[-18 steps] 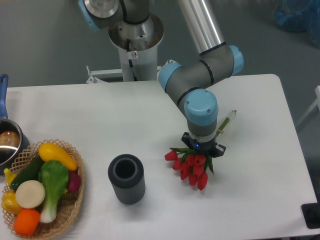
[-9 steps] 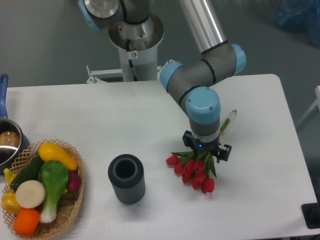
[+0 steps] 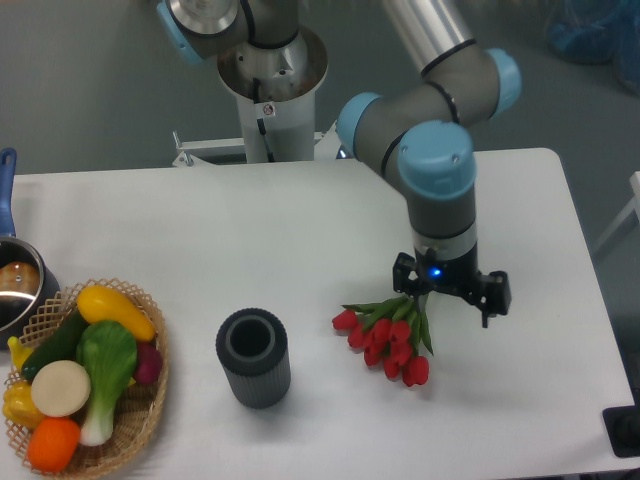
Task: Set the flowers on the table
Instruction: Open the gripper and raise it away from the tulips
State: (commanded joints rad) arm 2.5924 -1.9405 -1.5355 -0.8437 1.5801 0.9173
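The flowers (image 3: 385, 340) lie on the white desk (image 3: 250, 230), red buds pointing toward seven o'clock. The gripper (image 3: 450, 298) hangs just at their two o'clock with fingers spread apart, holding nothing. A dark cylindrical vase (image 3: 253, 357) stands upright at the flowers' nine o'clock.

Bare table (image 3: 250, 230) surrounds the flowers (image 3: 388, 338); the dark cylinder (image 3: 253, 357) stands near, leftward.

Red flowers (image 3: 385, 342) with green leaves are lying on the plain white desk (image 3: 250, 230); the ribbed cylinder (image 3: 253, 357) is showing dark grey.
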